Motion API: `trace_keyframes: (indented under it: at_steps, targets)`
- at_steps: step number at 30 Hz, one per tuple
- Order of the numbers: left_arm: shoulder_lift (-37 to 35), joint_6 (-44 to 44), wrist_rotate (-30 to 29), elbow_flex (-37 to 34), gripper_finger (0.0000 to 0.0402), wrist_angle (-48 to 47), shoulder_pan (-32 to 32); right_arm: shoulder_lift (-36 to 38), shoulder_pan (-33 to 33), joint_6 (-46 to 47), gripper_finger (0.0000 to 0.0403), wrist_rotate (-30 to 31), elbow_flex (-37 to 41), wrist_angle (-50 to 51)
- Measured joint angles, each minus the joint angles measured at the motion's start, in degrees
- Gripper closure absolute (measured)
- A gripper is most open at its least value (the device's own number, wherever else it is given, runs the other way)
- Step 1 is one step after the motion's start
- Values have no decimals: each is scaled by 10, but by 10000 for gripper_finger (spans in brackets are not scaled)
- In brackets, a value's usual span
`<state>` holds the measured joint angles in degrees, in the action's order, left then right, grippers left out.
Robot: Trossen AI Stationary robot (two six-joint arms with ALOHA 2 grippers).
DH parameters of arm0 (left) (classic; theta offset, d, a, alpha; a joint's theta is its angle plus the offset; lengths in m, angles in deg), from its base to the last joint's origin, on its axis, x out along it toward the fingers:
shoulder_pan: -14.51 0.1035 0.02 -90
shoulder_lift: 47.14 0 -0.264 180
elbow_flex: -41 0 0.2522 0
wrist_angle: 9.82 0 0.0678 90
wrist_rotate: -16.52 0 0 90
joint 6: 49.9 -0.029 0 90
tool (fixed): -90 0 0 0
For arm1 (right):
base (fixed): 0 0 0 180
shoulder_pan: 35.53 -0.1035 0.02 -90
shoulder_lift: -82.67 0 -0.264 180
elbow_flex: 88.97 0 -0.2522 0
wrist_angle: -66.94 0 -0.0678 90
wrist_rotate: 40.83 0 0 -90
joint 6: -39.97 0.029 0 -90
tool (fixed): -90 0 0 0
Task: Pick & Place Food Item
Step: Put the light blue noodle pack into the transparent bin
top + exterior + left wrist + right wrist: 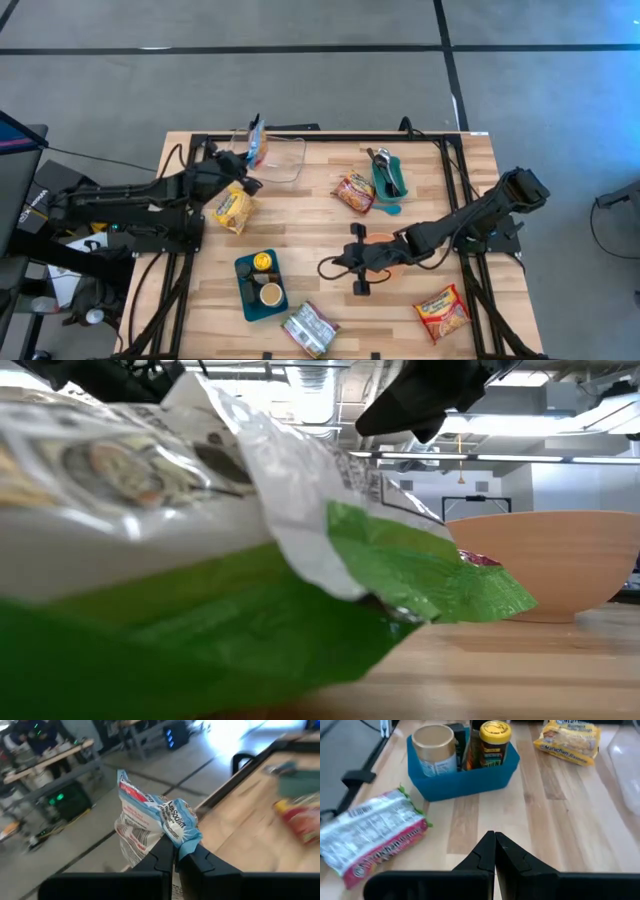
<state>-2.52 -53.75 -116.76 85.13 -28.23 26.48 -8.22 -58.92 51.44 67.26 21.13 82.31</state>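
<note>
While pinched at its crimped edge by the left end effector (174, 854), blue-and-white packet (152, 827) hangs limp: light, crinkly, slippery film. Right end effector (494, 845) clenched, empty, above the tabletop (560, 810).

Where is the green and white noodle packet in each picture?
High view: the green and white packet lies at the table's near edge, beside the blue tray.
Low view: it fills the left and middle, right up against the camera.
Left wrist view: not in it.
Right wrist view: at the left, beside the tray.
Shared landmark: the blue tray, in the high and right wrist views.
</note>
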Motion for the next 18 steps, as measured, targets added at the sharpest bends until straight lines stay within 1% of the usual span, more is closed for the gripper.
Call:
trace_keyframes:
  at_steps: [3, 8, 11, 15, 18]
  targets:
    - [0, 13, 6, 0, 396, -36, 28, 0, -9, -27, 403, 0, 0, -2]
    - [0, 24, 53, 0, 396, -54, 74, 0, -27, -56, 403, -1, 0, -3]
    - [0, 26, 77, 0, 397, -64, 97, 0, -31, -59, 403, -1, 0, -3]
    - [1, 28, 79, -5, 396, -77, 121, 0, -32, -59, 403, -1, 0, -3]
    - [1, 28, 98, -23, 397, -69, 137, 0, -32, -59, 403, -1, 0, -3]
